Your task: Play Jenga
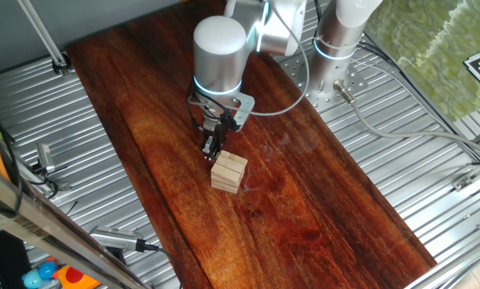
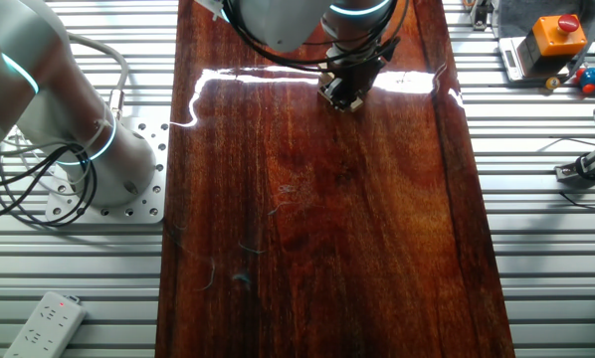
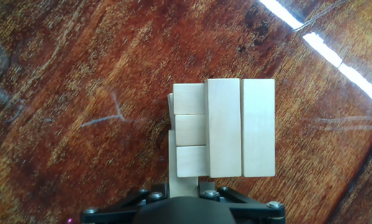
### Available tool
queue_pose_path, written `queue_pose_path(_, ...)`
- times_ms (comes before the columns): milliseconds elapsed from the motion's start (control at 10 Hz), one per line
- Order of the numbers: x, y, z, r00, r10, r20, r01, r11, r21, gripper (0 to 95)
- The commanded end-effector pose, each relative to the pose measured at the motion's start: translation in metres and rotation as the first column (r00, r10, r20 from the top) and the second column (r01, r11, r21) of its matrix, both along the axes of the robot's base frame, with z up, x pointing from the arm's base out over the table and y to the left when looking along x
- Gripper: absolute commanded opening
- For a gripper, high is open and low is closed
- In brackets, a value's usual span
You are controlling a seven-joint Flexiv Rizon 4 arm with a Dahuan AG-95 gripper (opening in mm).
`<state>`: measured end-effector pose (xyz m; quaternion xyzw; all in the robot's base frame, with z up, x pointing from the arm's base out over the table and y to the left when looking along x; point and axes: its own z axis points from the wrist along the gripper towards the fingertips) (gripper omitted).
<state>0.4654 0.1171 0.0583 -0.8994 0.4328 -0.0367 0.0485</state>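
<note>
We see the gripper low over the dark wooden table, its tip just beside the Jenga stack; whether its fingers are apart or together we cannot tell, even from the hand view. In that view the stack sits directly ahead, two long blocks on top with three block ends exposed beside them.

1. One Jenga stack stands on one dark wooden board.
2. From the hand view, two long blocks lie side by side on top, and three block ends show in the layer beneath.
3. One gripper over the board.
4. One white power strip at the edge.
</note>
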Motion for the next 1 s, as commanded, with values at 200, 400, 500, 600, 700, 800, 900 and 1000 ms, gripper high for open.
queue_pose_path(200, -0.0013, 0.0004, -0.0008, 1.000, 0.006, 0.018, -0.006, 1.000, 0.007, 19.0)
queue_pose_path(400, -0.0029, 0.0004, -0.0015, 1.000, 0.006, 0.022, -0.006, 1.000, 0.007, 19.0)
queue_pose_path(500, -0.0034, 0.0003, -0.0017, 1.000, 0.005, 0.026, -0.005, 1.000, 0.007, 19.0)
queue_pose_path(600, -0.0035, 0.0003, -0.0014, 1.000, 0.005, 0.029, -0.006, 1.000, 0.009, 19.0)
queue_pose_path(700, -0.0036, 0.0004, -0.0013, 0.999, 0.005, 0.032, -0.005, 1.000, 0.009, 19.0)
queue_pose_path(800, -0.0036, 0.0004, -0.0013, 0.999, 0.005, 0.033, -0.005, 1.000, 0.010, 19.0)
queue_pose_path(900, -0.0038, 0.0004, -0.0014, 0.999, 0.007, 0.033, -0.008, 1.000, 0.011, 19.0)
queue_pose_path(1000, -0.0038, 0.0004, -0.0014, 0.999, 0.007, 0.034, -0.008, 1.000, 0.011, 19.0)
